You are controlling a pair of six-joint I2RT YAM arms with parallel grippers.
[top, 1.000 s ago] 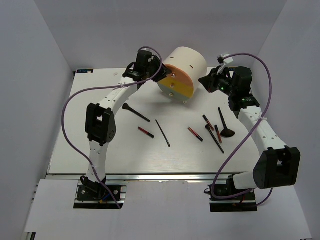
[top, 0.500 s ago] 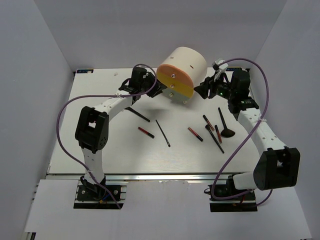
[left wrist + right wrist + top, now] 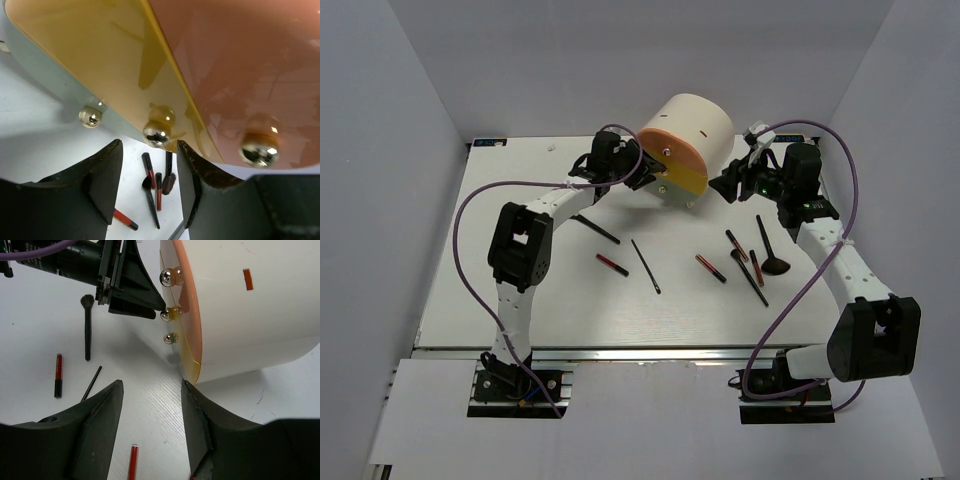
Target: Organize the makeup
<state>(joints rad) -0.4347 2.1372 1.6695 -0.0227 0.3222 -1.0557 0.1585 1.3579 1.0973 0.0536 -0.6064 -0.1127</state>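
Left brush (image 3: 592,226): lay on the desk (image 3: 580,320) just below the left arm. Its flared head was plain only in the right wrist view.
Left red-and-black stick (image 3: 611,264): lay near the slim black stick (image 3: 645,266), the two apart.
Left claw (image 3: 149,150): fingers stood apart and gripped nothing, with the middle knob (image 3: 157,133) just above the gap. The right wrist view showed the claw tip at that knob. Contact could not be judged from overhead.
Case (image 3: 695,125): stood at the far centre of the desk. The yellow drawer front (image 3: 90,45) and orange drawer front (image 3: 240,65) showed close up in the left wrist view. Three metal knobs were clear in both wrist views but tiny overhead. Both wrist views cut off the case's rear.
Marking: an orange rectangle (image 3: 247,279) on the case wall appeared in the right wrist view and, small, in the overhead view.
Right claw (image 3: 150,385): fingers stood apart and empty, over bare desk beside the case.
Right makeup: three short red-and-black sticks (image 3: 710,268) and two black brushes (image 3: 752,282) lay right of centre. The left wrist view caught some of them between its fingers, partly cut off.
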